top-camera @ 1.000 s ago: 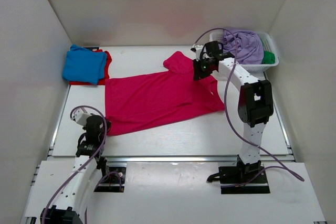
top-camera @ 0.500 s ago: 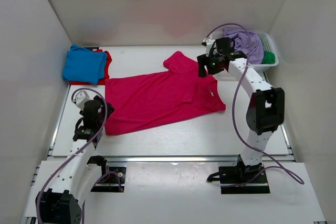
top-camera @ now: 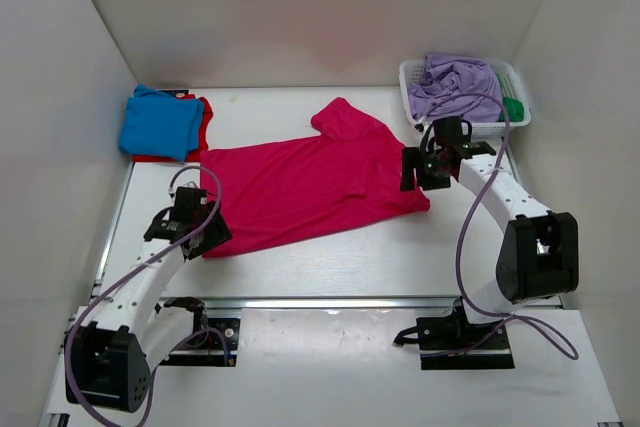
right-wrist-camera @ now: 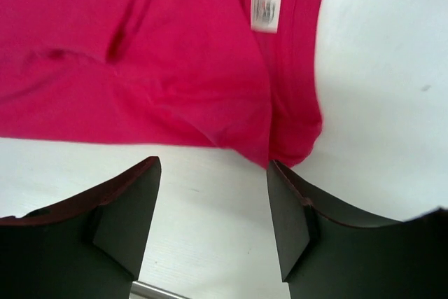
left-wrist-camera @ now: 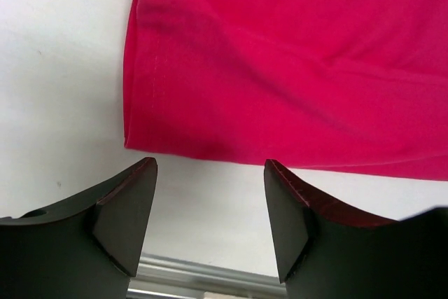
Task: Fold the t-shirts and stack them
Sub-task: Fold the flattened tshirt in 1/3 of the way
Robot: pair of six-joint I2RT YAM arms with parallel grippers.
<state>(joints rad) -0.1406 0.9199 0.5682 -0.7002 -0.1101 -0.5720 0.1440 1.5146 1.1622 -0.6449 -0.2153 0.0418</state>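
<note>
Left gripper (left-wrist-camera: 210, 176): spread wide, empty, over hem corner of crimson-pink cloth t-shirt (left-wrist-camera: 301, 68).
Right gripper (right-wrist-camera: 213, 176): spread wide, empty, over its collar edge.

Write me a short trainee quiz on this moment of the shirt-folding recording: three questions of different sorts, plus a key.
1. True or false: the left gripper and the right gripper both stand open, holding nothing.
2. What lies spread out on the table between the two grippers? A. a yellow towel B. the pink shirt C. a black sock
3. Fill in: the lavender shirt lies in the white ____.

Key: 1 true; 2 B; 3 basket.
</note>
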